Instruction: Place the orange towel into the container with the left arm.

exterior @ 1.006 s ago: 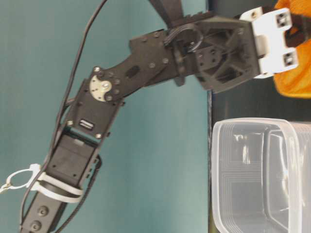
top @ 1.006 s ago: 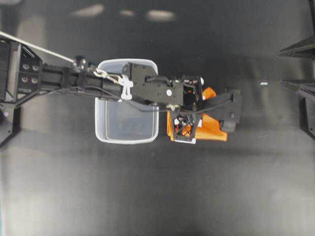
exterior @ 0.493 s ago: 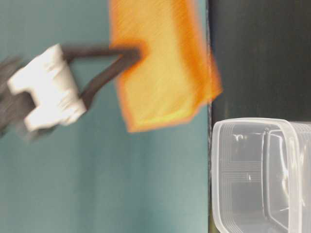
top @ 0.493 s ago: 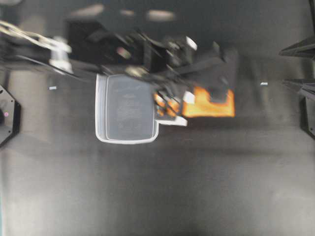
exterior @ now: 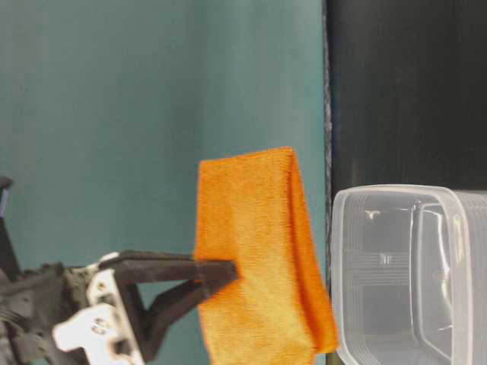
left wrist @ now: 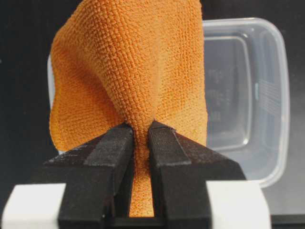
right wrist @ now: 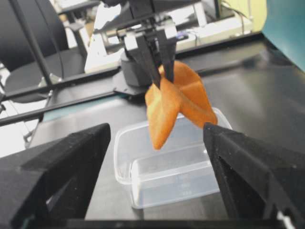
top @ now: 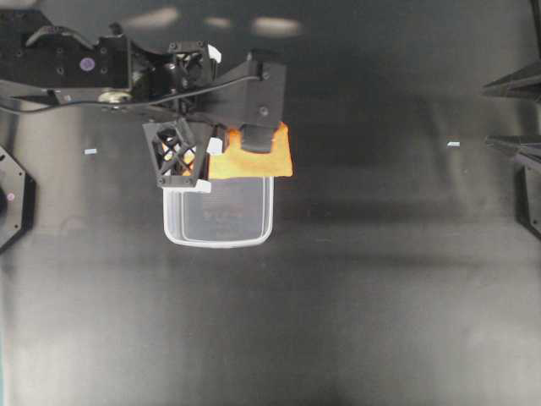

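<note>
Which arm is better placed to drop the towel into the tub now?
Left. The left gripper is shut on the orange towel, hanging over the container. The right gripper is open, well back from it.

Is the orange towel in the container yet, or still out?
Out. The orange towel hangs folded from the left gripper, above the container, whose floor shows bare in the right wrist view.

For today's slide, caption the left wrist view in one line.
Left end effector pinches the orange towel above the clear container.
</note>
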You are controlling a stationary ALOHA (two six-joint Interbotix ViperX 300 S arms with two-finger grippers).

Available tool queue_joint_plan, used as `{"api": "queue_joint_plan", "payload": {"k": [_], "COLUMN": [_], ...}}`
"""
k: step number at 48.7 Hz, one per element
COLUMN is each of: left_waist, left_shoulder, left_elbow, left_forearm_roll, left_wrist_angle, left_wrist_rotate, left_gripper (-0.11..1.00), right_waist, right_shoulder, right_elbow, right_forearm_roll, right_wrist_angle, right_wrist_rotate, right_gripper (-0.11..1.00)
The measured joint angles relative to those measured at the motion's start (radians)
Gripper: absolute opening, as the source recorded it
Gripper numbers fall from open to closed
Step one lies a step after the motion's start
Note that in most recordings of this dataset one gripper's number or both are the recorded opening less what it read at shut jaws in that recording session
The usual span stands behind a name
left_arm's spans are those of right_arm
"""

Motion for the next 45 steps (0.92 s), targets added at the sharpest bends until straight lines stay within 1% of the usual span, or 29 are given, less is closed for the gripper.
{"api": "queue_joint_plan", "payload": {"k": [8, 24, 33, 45], "left_waist": [-0.002, -0.003, -0.005, -0.006], "left_shoulder": [-0.003, 0.012, 0.023, 0.025], "left_elbow": [0.052, 0.091, 0.129, 0.141], "left_forearm_roll": [0.000, 0.002, 0.002, 0.000], "left_wrist_angle": [-0.034, -0.071, -0.081, -0.109], "left_wrist_rotate": [0.006, 0.008, 0.002, 0.003], "left_gripper": [0.06, 0.06, 0.06, 0.07], "right_waist": [0.000, 0.000, 0.000, 0.000], "right_shoulder": [0.000, -0.002, -0.002, -0.002], "right_elbow": [0.000, -0.002, 0.000, 0.000], "right_forearm_roll": [0.000, 0.000, 0.002, 0.002], "right_wrist_angle": [0.000, 0.000, 0.000, 0.000], "right_wrist_rotate": [0.000, 0.000, 0.000, -0.002], "right_gripper": [0.76, 0.76, 0.76, 0.76]}}
